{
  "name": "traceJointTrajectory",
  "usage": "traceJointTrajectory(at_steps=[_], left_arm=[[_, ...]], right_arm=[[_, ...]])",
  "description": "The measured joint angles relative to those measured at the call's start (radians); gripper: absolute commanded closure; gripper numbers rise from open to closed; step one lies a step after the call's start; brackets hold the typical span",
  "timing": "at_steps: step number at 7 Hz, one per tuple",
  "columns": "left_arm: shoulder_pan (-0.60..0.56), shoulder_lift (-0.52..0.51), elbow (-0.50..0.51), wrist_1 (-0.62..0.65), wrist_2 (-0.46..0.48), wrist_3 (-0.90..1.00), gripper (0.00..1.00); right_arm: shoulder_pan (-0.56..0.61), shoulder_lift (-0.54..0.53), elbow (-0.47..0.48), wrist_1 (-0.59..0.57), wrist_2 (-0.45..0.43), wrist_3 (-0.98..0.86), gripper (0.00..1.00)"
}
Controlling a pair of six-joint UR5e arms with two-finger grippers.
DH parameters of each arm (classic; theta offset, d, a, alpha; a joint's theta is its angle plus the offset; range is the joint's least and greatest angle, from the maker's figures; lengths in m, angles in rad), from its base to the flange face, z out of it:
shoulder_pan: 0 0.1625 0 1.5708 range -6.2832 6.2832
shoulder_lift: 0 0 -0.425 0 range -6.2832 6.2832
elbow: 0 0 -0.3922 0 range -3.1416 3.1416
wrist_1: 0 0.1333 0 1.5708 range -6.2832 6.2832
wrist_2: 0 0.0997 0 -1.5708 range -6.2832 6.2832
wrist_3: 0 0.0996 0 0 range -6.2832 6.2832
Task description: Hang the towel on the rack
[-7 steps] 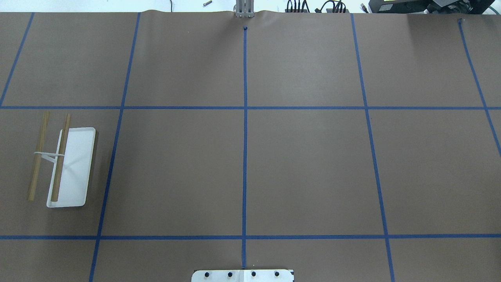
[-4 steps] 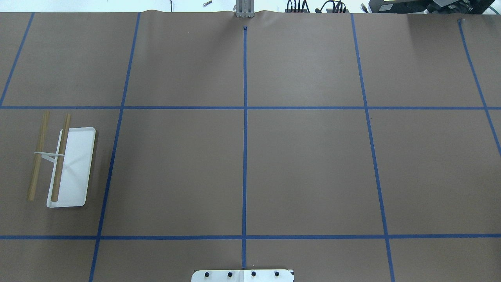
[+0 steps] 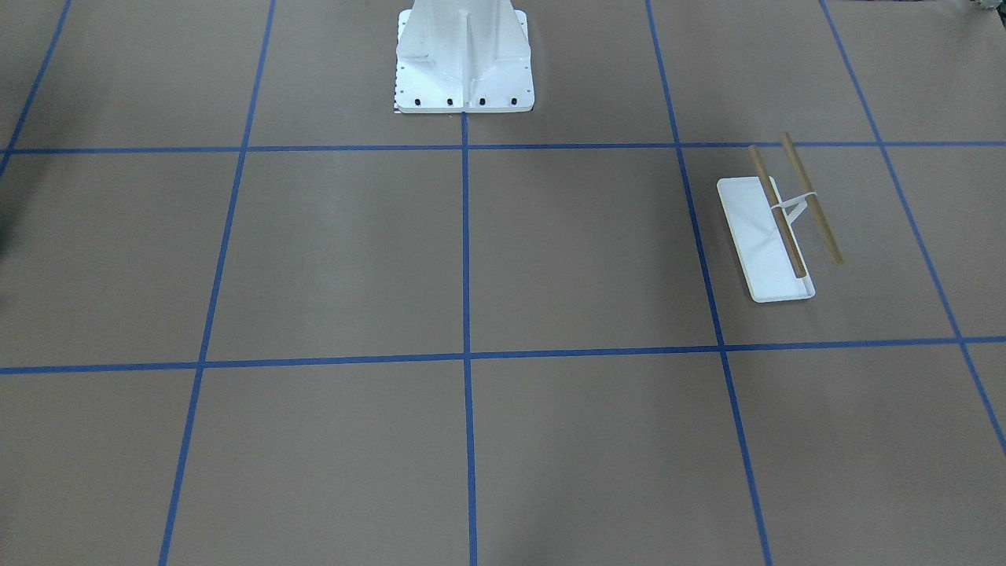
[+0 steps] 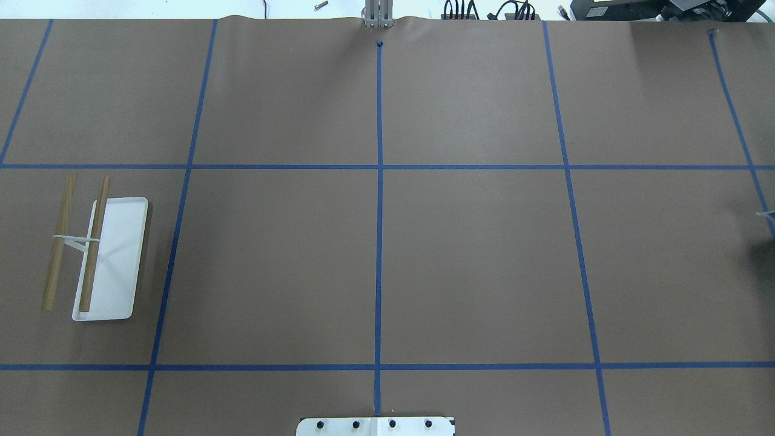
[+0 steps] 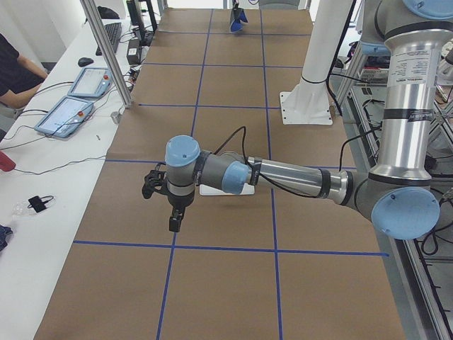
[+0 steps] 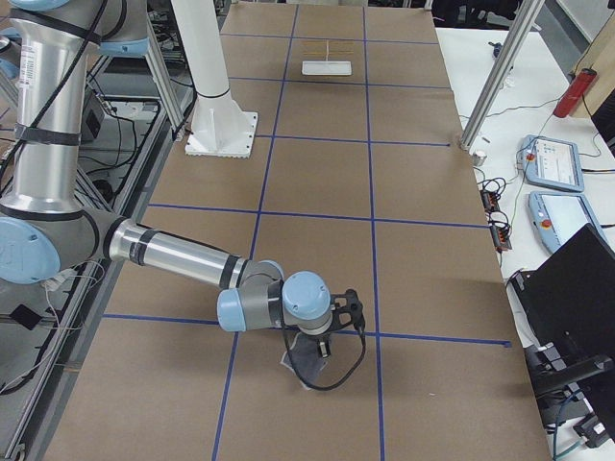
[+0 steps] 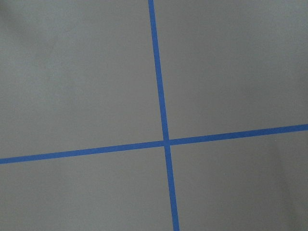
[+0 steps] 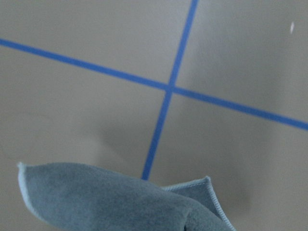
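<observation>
Towel (image 8: 120, 202) hangs bunched under right gripper (image 6: 322, 348), well apart from rack (image 4: 121, 260) at the opposite table end; probably gathered for carrying. Fingers closed, pinching it. Left gripper (image 5: 174, 221) hovers near rack, finger state unreadable, perhaps to assist. Rack bars bare.

You're in a robotics lab. Your bench (image 4: 472, 254) is papered brown and marked off by a blue tape grid (image 4: 379, 242), with a white pedestal (image 3: 464, 55) bolted onto it. Silver-and-blue robot arms (image 5: 297, 177) reach across it. Alongside stand aluminium posts (image 6: 500, 77), teach pendants (image 5: 65, 115) on a white side table, and bundled cables (image 4: 460, 9).
</observation>
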Motion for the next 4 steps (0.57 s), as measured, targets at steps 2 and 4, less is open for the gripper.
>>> traceJointTrajectory(at_steps=[2,4], left_arm=[[0.059,-0.128,0.016,0.006,0.001,-0.178,0.02],[0.233,-0.298,0.058,-0.002,0.002,-0.496,0.02]], right_arm=[[-0.008,0.161,0.103,-0.106,0.018,0.016,1.0],[-0.073,0.31,0.124,-0.13,0.014,0.16,1.0]])
